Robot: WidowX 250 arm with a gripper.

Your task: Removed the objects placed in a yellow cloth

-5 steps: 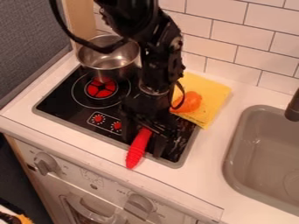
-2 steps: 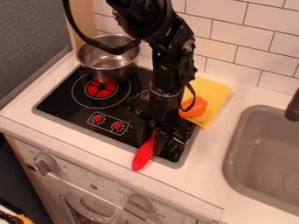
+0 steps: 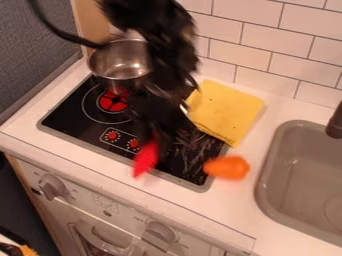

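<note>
The orange object (image 3: 228, 167) is now off the yellow cloth (image 3: 226, 111), lower right, removal seemingly done; the gripper (image 3: 159, 142) grasps the red utensil (image 3: 146, 159).

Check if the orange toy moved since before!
Yes, the orange toy came off the yellow cloth, toward the counter's front edge and closer to the sink.

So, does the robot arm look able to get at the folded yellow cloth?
Probably yes: the yellow cloth lies right beside the arm, its visible top bare, with the orange object off it. The red object below the arm might get in the way.
</note>
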